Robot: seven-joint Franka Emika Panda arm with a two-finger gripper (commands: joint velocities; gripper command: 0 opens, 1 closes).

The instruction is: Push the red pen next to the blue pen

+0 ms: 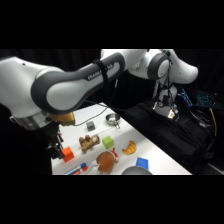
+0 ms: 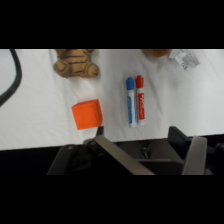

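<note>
In the wrist view the red pen (image 2: 140, 100) and the blue pen (image 2: 130, 101) lie side by side on the white table (image 2: 40, 115), parallel and touching or nearly so, caps pointing the same way. My gripper (image 2: 150, 146) hangs just below them in the picture, open, with nothing between its fingers (image 2: 120, 156). In the side view the two pens (image 1: 77, 169) show at the table's front left edge. There the gripper (image 1: 54, 146) hangs over the left edge, just left of the orange cube (image 1: 67, 154).
An orange cube (image 2: 87, 114) sits left of the pens and close to the left finger. A brown toy animal (image 2: 75, 62) lies beyond it. A green cube (image 1: 107, 142), croissant (image 1: 129, 147), blue block (image 1: 142, 162), grey cube (image 1: 90, 125) and metal cup (image 1: 112, 119) stand further along the table.
</note>
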